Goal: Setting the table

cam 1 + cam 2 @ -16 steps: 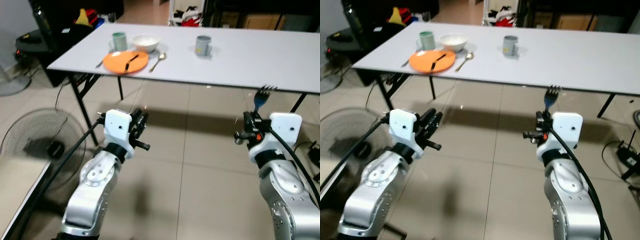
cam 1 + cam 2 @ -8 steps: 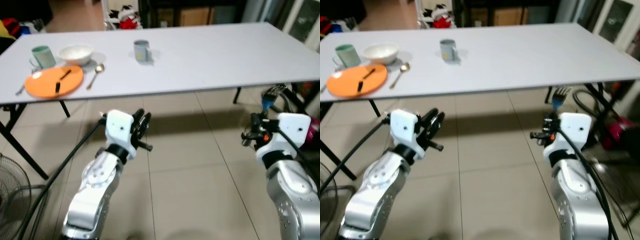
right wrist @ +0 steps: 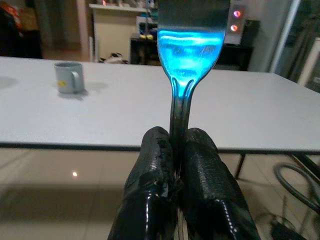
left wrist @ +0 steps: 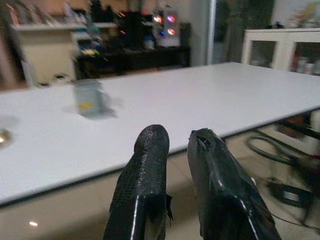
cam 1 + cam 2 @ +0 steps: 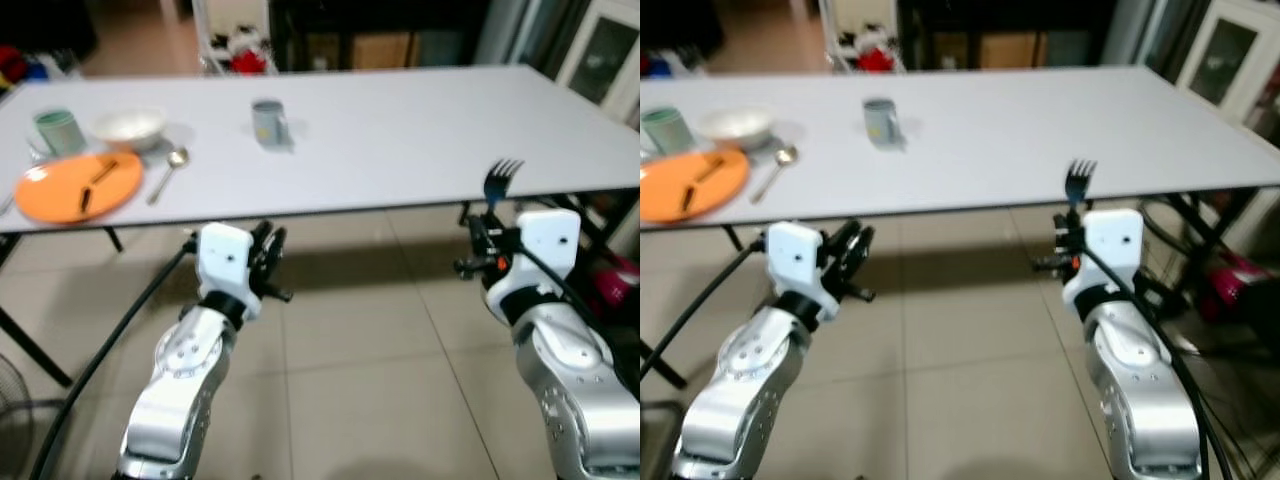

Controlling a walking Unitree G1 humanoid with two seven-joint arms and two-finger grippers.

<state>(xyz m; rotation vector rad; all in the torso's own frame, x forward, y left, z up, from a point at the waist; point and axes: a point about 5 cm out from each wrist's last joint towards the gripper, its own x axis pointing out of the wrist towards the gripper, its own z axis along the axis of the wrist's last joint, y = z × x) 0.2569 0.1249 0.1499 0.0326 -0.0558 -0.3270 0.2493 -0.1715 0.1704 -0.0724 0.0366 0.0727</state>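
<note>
A long white table [image 5: 400, 130] stands before me. Near its left end lie an orange plate [image 5: 78, 188] with a dark utensil on it, a green mug [image 5: 55, 130], a white bowl [image 5: 128, 125] and a spoon [image 5: 170, 170]. A grey mug [image 5: 267, 122] stands further right. My right gripper [image 5: 487, 240] is shut on a fork [image 5: 500, 180] with a metal handle [image 3: 190, 45], tines up, just before the table's front edge. My left gripper [image 5: 268, 250] is in front of the edge; its fingers [image 4: 150, 165] are shut on nothing.
Tiled floor lies between me and the table. Black table legs and cables [image 5: 600, 215] and a pink object [image 5: 628, 275] sit under the right end. A white cabinet [image 5: 605, 55] stands at the far right, dark shelves behind the table.
The camera has swung right along the table and come closer, so the place setting now lies at the far left. Both arms keep their pose, and the fork stays held upright.
</note>
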